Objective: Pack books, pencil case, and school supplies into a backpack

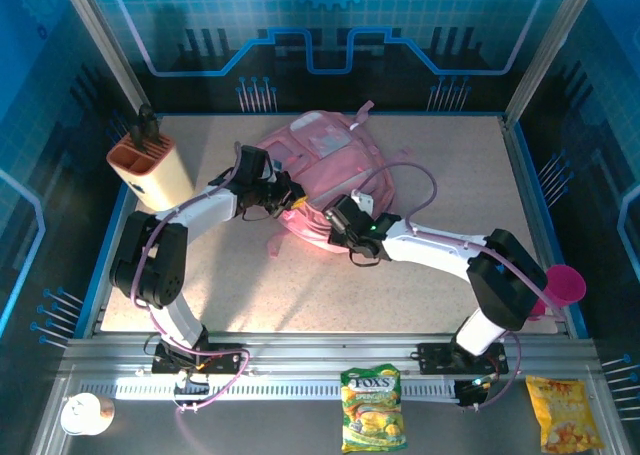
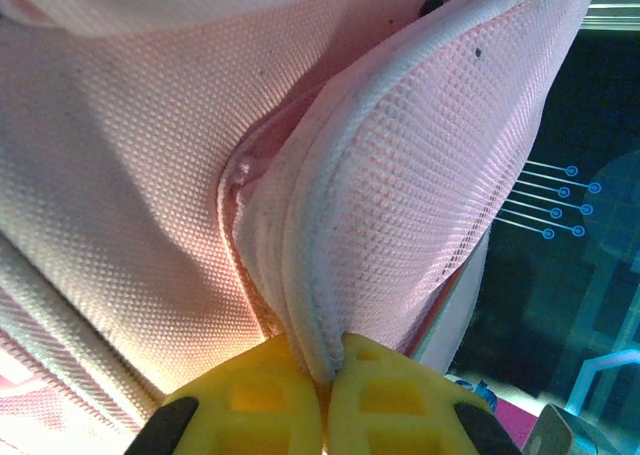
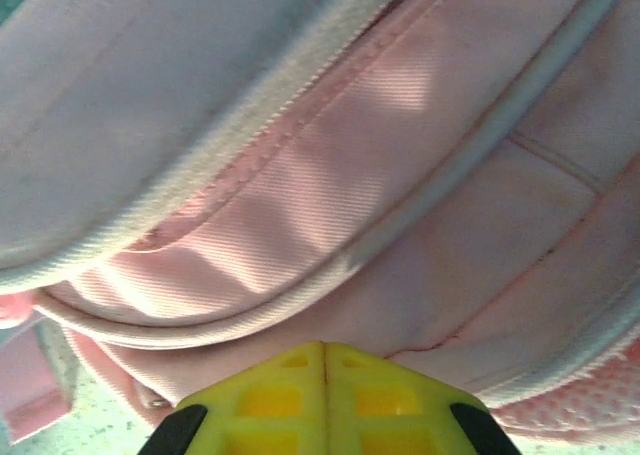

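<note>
As left jaws pinch backpack, contents hidden

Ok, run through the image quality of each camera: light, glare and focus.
Top external: uneven light on the table, a blue cast around it, white glare on the front rail. Left wrist: the backpack weave is sharp but blown out at bottom left, and the left pincer is soft. Right wrist: the fabric is soft all over, with several bright patches from the upper middle to the lower left.
</note>
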